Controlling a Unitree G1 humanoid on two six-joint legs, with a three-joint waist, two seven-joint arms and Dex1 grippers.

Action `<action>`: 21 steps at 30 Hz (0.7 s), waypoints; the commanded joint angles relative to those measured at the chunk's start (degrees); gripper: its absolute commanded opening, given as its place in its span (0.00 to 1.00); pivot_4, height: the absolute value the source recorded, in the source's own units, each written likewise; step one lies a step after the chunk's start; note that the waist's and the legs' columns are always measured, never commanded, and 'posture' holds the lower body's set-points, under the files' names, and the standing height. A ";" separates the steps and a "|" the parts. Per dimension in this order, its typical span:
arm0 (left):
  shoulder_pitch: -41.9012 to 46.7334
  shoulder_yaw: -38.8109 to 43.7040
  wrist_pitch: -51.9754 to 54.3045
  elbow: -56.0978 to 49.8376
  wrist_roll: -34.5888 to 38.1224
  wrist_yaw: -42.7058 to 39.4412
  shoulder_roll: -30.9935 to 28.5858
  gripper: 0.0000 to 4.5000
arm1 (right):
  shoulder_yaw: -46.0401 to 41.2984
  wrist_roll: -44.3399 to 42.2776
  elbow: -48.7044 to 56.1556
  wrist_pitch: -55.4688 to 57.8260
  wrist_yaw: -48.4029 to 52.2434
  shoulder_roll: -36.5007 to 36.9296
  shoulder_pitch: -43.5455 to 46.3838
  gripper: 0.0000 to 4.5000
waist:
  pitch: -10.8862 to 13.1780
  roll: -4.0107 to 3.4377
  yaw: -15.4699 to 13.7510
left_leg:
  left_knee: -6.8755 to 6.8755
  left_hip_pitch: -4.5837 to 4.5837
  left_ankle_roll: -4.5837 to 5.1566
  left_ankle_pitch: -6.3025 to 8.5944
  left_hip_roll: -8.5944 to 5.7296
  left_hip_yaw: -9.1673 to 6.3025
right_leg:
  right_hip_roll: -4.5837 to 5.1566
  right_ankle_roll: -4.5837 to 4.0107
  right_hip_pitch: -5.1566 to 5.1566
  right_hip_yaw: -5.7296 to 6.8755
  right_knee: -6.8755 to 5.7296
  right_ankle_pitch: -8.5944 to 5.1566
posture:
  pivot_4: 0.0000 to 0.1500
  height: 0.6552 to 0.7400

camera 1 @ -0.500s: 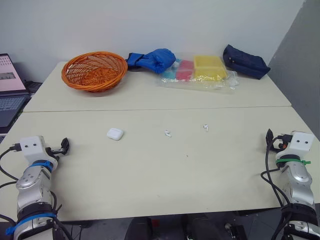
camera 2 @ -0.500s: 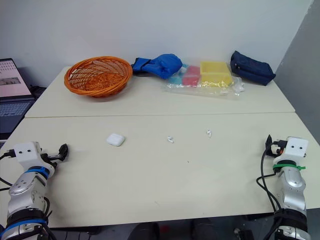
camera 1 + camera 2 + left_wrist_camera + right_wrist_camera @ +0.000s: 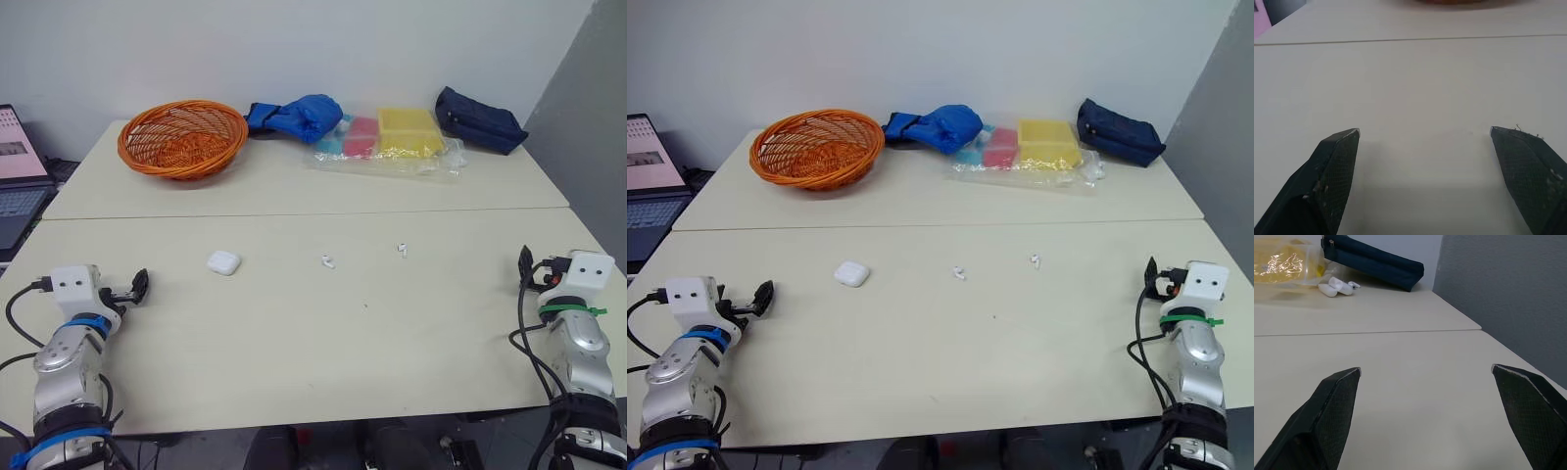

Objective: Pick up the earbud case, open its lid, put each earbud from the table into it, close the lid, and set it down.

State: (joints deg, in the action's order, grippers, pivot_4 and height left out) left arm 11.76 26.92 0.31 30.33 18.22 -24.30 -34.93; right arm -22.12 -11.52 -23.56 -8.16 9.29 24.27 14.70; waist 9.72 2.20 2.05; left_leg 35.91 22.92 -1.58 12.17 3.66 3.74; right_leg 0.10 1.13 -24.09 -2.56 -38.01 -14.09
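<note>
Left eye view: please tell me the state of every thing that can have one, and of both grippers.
Case: lid shut, lying on the table, unheld.
Left earbud: loose on the table.
Right earbud: loose on the table.
Left gripper: open, empty.
Right gripper: open, empty.
Basket: upright, looks empty.
Laptop: open, screen lit.

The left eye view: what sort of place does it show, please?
Probably an office or lab test room: plain pale tables against a bare white wall, a laptop open at the side, an orange basket and a navy pouch along the back.
</note>
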 commanded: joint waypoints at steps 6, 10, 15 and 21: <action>-9.81 2.37 10.10 -22.86 7.92 -8.69 -3.69 0.99 | 3.33 -3.53 3.93 4.00 10.45 3.63 6.68 1.00 | 0.03 0.01 0.52 | -0.01 0.00 0.00 0.00 0.03 0.02 | 0.01 -0.01 -0.02 -0.06 0.01 0.00 | 1.00 1.00; -18.37 1.55 18.38 -38.69 14.48 -13.88 -4.88 0.99 | 7.98 -7.77 7.11 12.30 23.20 7.03 10.75 1.00 | 0.06 0.01 1.12 | -0.03 0.01 0.00 0.00 0.04 -0.03 | 0.09 -0.02 -0.03 -0.07 0.02 -0.01 | 1.00 1.00; -19.79 -2.42 21.95 -44.81 14.75 -12.60 -2.31 0.99 | 14.15 -13.92 12.06 23.20 38.68 9.68 15.94 1.00 | 0.07 -0.01 0.99 | -0.01 0.00 0.00 0.00 0.03 -0.20 | 0.03 -0.12 0.01 0.00 -0.01 -0.07 | 1.00 1.00; -17.70 -10.04 20.49 -41.22 10.06 -13.88 -0.19 0.99 | 22.48 -22.48 24.87 39.73 51.53 11.43 20.24 1.00 | 0.08 0.00 0.50 | -0.01 0.05 0.00 0.00 0.00 -0.28 | -0.10 -0.15 -0.02 0.08 0.00 -0.09 | 1.00 1.00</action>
State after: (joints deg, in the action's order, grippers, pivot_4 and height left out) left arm -7.64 16.89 22.67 -11.75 29.79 -38.42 -35.31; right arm -0.50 -30.84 -2.92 27.72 57.99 35.27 33.46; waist 9.80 2.20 2.55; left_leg 35.89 22.99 -1.57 12.17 3.66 3.45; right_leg 0.00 0.94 -24.11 -2.46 -37.99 -14.21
